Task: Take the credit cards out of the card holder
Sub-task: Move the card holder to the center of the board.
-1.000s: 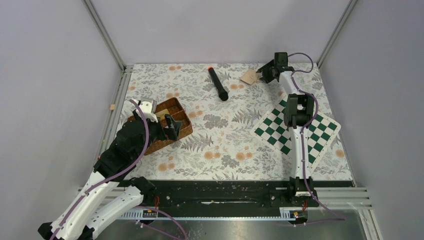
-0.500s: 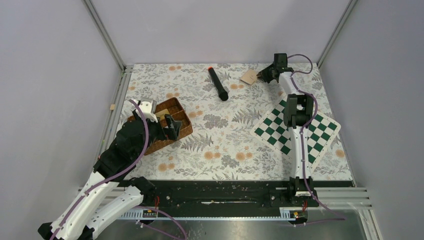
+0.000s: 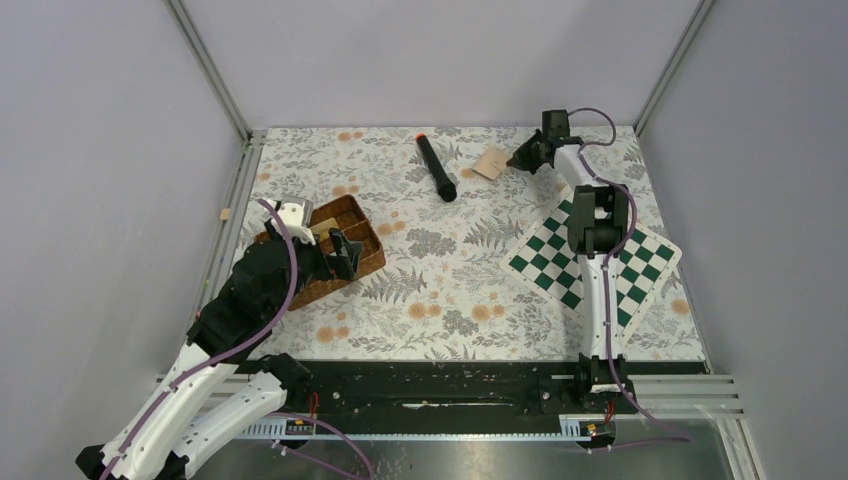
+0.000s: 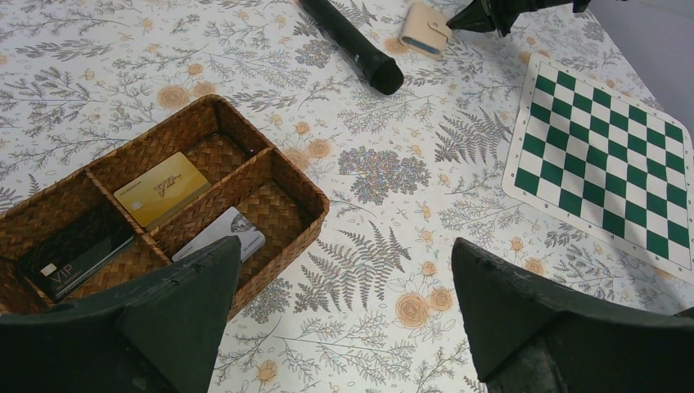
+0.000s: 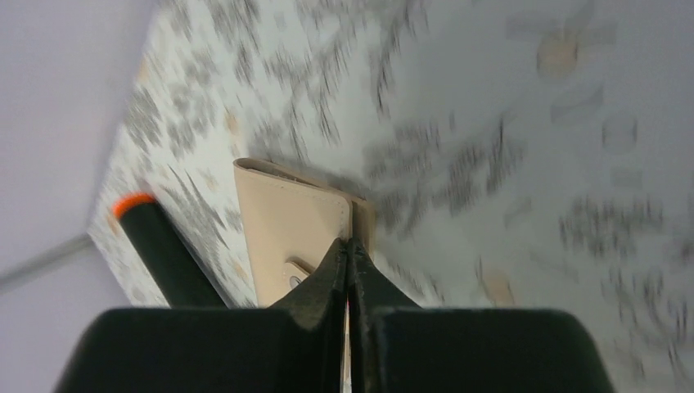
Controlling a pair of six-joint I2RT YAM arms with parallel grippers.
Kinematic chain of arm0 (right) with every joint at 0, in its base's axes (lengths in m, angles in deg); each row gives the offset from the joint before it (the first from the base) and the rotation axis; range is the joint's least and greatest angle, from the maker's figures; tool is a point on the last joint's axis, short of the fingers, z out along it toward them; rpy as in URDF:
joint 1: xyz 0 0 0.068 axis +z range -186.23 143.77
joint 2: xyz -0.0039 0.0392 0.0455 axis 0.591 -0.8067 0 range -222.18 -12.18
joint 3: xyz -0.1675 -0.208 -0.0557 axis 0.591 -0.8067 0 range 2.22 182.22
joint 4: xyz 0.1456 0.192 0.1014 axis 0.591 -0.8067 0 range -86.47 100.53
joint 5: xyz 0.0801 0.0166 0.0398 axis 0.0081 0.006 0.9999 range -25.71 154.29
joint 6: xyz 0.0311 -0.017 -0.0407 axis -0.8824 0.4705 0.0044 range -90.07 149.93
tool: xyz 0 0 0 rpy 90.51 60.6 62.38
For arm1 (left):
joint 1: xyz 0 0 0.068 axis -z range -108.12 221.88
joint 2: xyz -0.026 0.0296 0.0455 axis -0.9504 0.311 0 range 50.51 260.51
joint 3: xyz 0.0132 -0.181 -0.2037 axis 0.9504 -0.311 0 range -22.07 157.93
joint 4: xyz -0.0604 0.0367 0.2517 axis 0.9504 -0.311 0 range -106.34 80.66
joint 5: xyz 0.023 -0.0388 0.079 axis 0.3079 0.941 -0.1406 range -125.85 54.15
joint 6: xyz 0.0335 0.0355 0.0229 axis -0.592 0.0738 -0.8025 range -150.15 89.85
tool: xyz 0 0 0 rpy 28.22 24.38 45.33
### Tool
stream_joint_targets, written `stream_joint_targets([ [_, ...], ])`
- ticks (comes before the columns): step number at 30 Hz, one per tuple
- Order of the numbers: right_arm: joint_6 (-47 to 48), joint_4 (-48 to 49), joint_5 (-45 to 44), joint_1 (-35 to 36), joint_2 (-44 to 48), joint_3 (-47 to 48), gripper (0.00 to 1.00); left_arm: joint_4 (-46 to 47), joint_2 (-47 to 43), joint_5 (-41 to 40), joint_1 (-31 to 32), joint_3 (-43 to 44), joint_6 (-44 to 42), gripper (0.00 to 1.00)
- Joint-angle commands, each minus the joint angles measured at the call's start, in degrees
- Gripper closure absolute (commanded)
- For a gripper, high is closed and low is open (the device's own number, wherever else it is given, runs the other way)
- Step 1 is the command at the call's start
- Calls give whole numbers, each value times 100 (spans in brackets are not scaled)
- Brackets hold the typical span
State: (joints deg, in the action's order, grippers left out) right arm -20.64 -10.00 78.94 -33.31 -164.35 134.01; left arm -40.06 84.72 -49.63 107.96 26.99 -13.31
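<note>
Right gripper [image 5: 349, 250] has closed, card holder [image 5: 290, 217] perhaps touching.

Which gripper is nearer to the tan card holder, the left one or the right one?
Right. The right gripper, shut, is at the edge of the card holder. The left gripper hangs open by the woven basket, far away.

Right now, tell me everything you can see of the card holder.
The card holder is a small, flat, pale tan sleeve that looks like leather, with a seam line along its border and a small clasp tab at one edge. It lies flat and closed on the floral tablecloth near the far edge, beside the black orange-tipped cylinder. No card shows from it. The right gripper, shut, has its tips at the clasp edge; whether they pinch anything cannot be told.
</note>
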Motion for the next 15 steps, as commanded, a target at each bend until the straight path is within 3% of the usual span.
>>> stream_joint_targets([
  [1,865,-239,-5,262,1273,-1509,100,286,-47,-101,14,52,-76,2],
  [5,883,1188,-107,261,2606,-3586,100,286,-52,-111,21,43,-77,1],
  [15,1299,1909,883,433,4116,-5888,100,216,1,-220,19,49,-11,1],
])
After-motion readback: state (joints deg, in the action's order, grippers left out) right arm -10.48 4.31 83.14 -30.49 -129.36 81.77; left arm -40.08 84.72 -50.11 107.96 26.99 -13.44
